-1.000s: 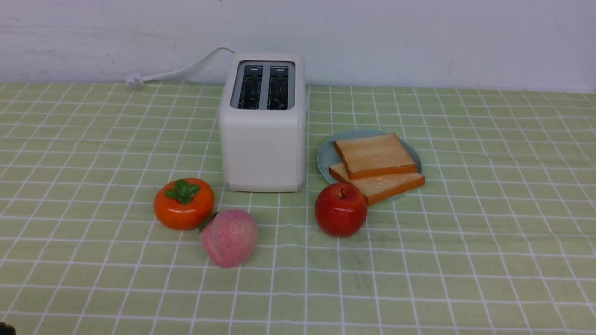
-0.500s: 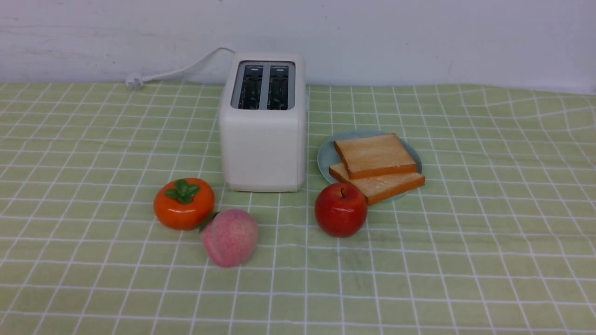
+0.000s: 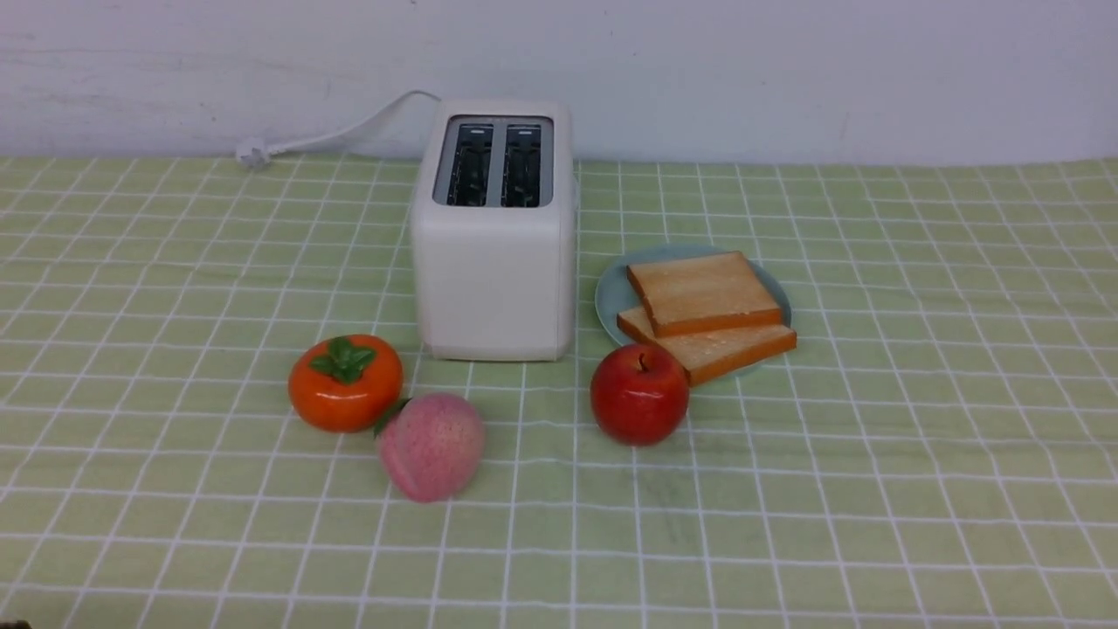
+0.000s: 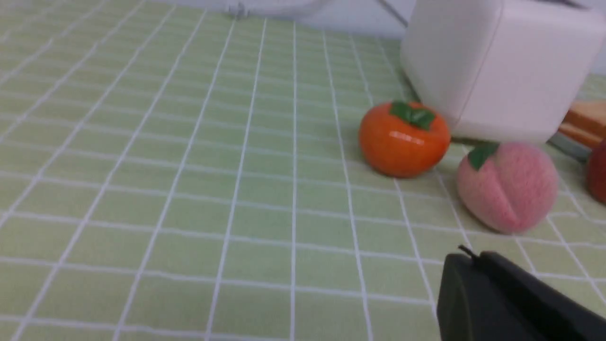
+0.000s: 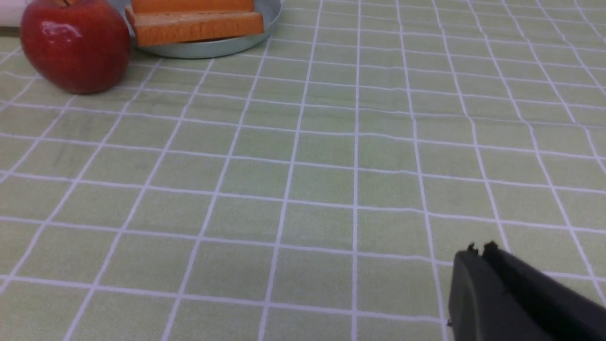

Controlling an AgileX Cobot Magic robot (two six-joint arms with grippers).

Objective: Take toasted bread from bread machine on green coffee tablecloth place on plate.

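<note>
Toasted bread resting on the plate, both slots of the bread machine vacant.
Left to right: left gripper (image 4: 466, 258) clenched, holding nothing; persimmon (image 3: 345, 383); peach (image 3: 431, 445); bread machine (image 3: 495, 229); apple (image 3: 639, 393); two stacked slices of toasted bread (image 3: 706, 311) on the plate (image 3: 611, 293) (lower slice overhanging the rim); right gripper (image 5: 479, 253) clenched, holding nothing, over the green coffee tablecloth (image 3: 917, 437).

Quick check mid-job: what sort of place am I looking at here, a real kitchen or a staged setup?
Most likely a staged tabletop mock-up of a breakfast table. A checked green cloth covers the whole surface against a bare white wall, and a toaster with its cord lying unplugged stands beside glossy, fake-looking fruit such as the apple.
</note>
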